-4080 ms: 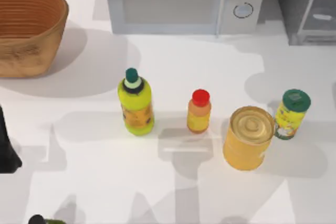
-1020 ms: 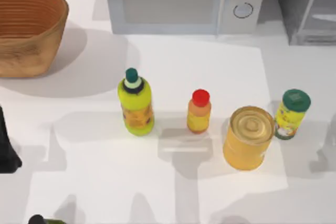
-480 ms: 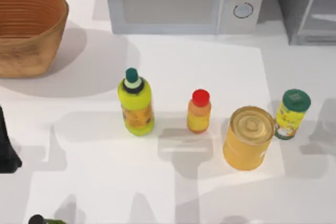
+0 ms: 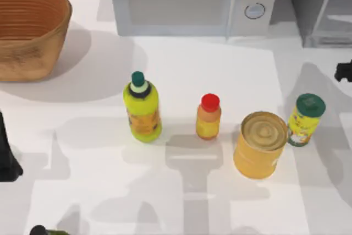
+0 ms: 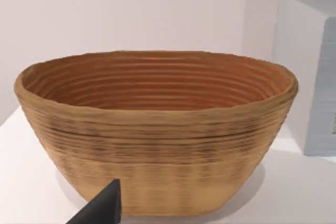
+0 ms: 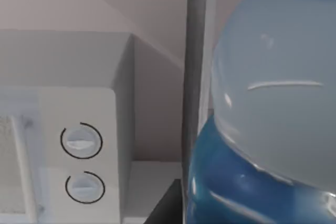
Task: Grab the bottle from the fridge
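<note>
R hand (image 4: 344,71) at table (image 4: 220,70) right edge, bottle (image 6: 273,108) close, fridge (image 4: 322,6) behind

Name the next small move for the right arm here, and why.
Probably draw the bottle clear of the fridge: in the right wrist view it looms right at the camera beside the fridge frame, while the right arm sits at the table's right edge.
</note>
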Tool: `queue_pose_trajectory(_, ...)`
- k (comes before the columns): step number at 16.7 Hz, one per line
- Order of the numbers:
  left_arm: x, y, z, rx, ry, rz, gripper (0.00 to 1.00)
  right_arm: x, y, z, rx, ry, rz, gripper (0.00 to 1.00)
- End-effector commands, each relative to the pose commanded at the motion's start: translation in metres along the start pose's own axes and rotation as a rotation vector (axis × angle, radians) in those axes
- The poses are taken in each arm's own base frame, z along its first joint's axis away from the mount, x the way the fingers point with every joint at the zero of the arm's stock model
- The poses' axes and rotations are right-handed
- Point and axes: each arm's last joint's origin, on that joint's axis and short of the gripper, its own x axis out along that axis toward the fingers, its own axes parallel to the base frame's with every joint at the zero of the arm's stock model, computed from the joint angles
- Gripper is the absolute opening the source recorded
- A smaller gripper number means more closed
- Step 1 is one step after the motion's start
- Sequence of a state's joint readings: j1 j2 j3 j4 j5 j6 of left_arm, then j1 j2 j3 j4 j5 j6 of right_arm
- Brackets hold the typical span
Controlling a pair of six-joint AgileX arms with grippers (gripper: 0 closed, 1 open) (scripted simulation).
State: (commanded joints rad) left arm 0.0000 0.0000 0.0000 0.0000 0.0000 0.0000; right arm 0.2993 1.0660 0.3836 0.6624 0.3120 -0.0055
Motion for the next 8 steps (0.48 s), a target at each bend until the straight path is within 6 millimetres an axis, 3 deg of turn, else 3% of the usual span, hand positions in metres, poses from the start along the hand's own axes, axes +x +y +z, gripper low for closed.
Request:
queue_pose_trajectory(3, 0.0, 0.0, 0.0, 0.0, 0.0, 0.0, 1.0, 0.037, 0.033, -0.011, -0.001, -0.002, 0.001, 0.0)
queue_pose_trajectory(8, 0.0, 0.0, 0.0, 0.0, 0.0, 0.0, 1.0, 0.08, 0.089, -0.052, 0.003, -0.009, 0.002, 0.0)
